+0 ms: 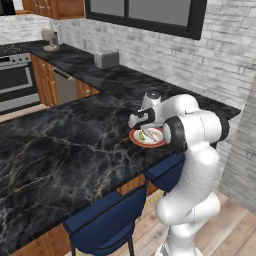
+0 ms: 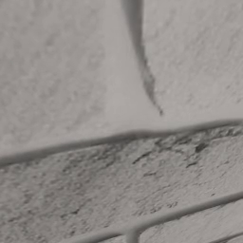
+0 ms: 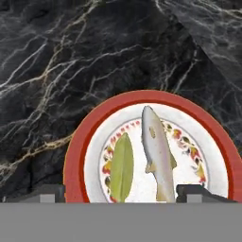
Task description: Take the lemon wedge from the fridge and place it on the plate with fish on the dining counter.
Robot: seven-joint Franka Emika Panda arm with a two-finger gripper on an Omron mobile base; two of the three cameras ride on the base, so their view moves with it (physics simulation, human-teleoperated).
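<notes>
The red-rimmed plate [image 3: 75,142] lies on the black marble dining counter [image 3: 56,56]. On its pale centre lie the whitish fish [image 3: 156,146] and, beside it, the yellow-green lemon wedge [image 3: 122,168]. My gripper [image 3: 123,193] hangs just above the plate, open, its fingertips [image 3: 52,191] wide apart on either side of the wedge and fish, holding nothing. From the left base view the gripper [image 1: 141,127] points down over the plate [image 1: 150,143] near the counter's [image 1: 75,145] front right edge, with the wedge [image 1: 142,135] under it. The fridge is out of view.
Blue stools [image 1: 105,220] stand under the counter's near edge beside my base. A toaster [image 1: 106,59] sits on the back counter and a stove [image 1: 17,80] at far left. A grey brick wall [image 2: 121,95] stands very close in the right base view.
</notes>
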